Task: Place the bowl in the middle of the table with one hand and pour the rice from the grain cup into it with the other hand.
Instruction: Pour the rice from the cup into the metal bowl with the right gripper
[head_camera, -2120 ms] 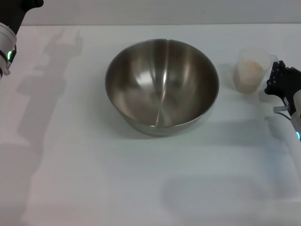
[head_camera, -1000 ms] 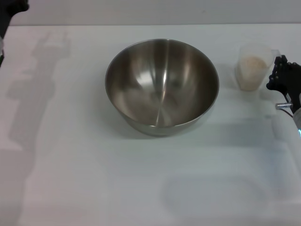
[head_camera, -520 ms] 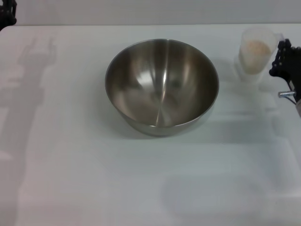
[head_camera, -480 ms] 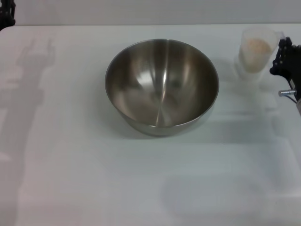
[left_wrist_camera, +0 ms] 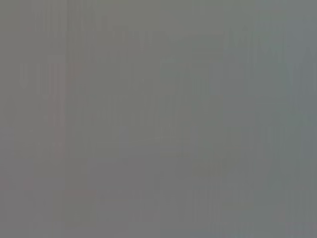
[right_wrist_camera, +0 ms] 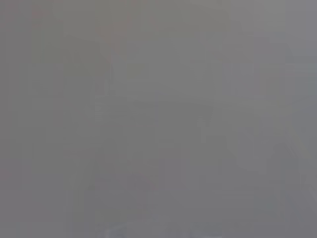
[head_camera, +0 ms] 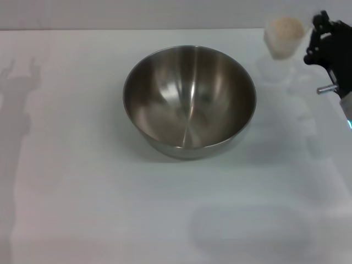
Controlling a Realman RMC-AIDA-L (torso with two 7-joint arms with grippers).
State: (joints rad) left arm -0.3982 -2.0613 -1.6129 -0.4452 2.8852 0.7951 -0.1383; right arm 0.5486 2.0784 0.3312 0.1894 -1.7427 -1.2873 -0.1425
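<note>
The steel bowl point(head_camera: 189, 99) stands upright and empty in the middle of the white table point(head_camera: 82, 181). Up at the far right, the clear grain cup point(head_camera: 282, 40) hangs above the table, upright, with pale rice point(head_camera: 284, 25) well below its brim. My right gripper point(head_camera: 312, 39) is at the cup's right side, shut on it near the handle. The cup is to the right of the bowl's rim and beyond it, not over the bowl. My left gripper is out of view; only its shadow falls on the table's left side. Both wrist views show plain grey.
The cup's faint shadow lies on the table under it, right of the bowl. The table's far edge runs just behind the bowl and cup. White tabletop spreads in front of the bowl and to its left.
The right gripper has lifted the grain cup off the table and carried it up and slightly left. The left arm has withdrawn out of the picture at the upper left. The bowl stayed put.
</note>
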